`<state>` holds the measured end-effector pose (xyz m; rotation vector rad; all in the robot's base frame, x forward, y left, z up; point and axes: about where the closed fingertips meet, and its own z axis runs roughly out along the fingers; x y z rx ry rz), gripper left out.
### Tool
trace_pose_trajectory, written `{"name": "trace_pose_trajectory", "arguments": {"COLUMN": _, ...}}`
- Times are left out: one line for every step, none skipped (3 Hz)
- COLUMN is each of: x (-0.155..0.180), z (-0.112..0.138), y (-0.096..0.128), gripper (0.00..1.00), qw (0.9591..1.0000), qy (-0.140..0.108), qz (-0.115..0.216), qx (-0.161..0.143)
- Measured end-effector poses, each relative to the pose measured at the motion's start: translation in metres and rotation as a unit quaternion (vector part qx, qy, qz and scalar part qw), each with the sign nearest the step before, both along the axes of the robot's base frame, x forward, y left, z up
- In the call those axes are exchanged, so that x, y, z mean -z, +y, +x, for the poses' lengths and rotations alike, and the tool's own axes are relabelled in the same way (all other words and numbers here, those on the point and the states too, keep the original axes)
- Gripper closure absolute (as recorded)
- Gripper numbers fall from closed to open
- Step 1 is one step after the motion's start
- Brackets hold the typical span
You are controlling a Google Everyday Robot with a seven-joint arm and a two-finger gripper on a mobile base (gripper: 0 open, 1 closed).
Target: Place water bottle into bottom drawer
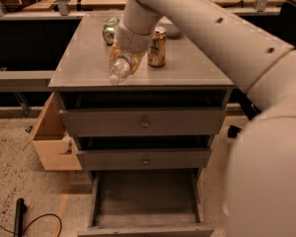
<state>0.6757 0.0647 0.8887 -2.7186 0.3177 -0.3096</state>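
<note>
The water bottle (pixel 119 69), clear crinkled plastic with a white cap, lies tilted with its cap pointing down-left, over the front left part of the grey cabinet top (pixel 84 63). My gripper (pixel 124 58) comes down from above and is shut on the water bottle. The bottom drawer (pixel 145 196) is pulled open at the foot of the cabinet, showing its flat grey floor with nothing on it.
A gold-brown soda can (pixel 157 46) stands just right of the gripper and a green soda can (pixel 110 30) behind it. Two shut drawer fronts with knobs (pixel 144 124) sit above the open drawer. A wooden box (pixel 52 142) is at the left. My arm fills the right side.
</note>
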Motion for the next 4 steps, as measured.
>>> {"name": "trace_pose_trajectory", "arguments": {"x": -0.004, "z": -0.053, "y": -0.022, "gripper": 1.0, "qw": 0.9976, "qy": 0.016, "qz": 0.06, "qx": 0.031}}
{"name": "trace_pose_trajectory", "arguments": {"x": 0.045, "z": -0.103, "y": -0.076, "gripper": 1.0, "qw": 0.9924, "qy": 0.073, "qz": 0.063, "qx": 0.076}}
{"name": "trace_pose_trajectory", "arguments": {"x": 0.112, "z": -0.135, "y": -0.124, "gripper": 1.0, "qw": 0.9777, "qy": 0.141, "qz": 0.062, "qx": 0.143}}
{"name": "trace_pose_trajectory", "arguments": {"x": 0.112, "z": -0.135, "y": -0.124, "gripper": 1.0, "qw": 0.9776, "qy": 0.141, "qz": 0.062, "qx": 0.143}}
